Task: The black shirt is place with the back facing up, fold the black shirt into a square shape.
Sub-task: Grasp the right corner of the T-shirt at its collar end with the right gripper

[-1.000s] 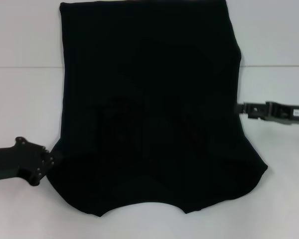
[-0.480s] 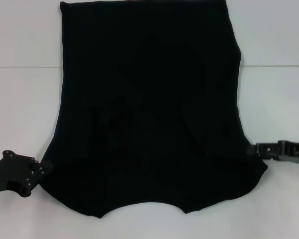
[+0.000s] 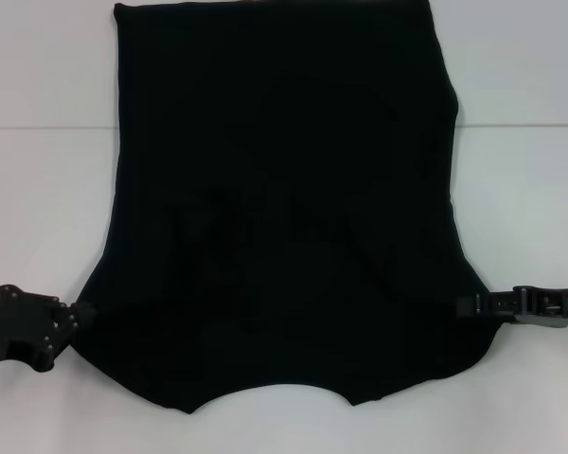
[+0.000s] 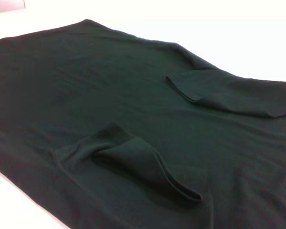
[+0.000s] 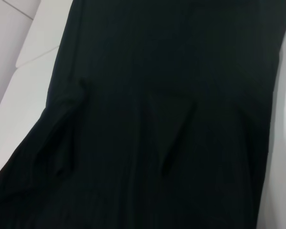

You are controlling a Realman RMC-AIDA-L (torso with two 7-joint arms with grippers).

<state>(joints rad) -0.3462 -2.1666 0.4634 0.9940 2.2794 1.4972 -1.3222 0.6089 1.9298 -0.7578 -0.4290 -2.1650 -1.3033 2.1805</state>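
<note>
On the white desk, the black shirt is lying flat, sleeves already folded inward. At its near corners, the left gripper and right gripper are sitting against the edges; whether their fingers are open or closed cannot be told. Being soft, light and limp, the fabric is probably best pinched at both shoulder corners together.

Black shirt: matte soft cloth; table smooth white.

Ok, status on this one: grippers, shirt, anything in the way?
Left gripper and right gripper at opposite shoulder edges of the soft black short-sleeved shirt. Both sleeves folded inward, not yet square. White table, no obstruction seen.
</note>
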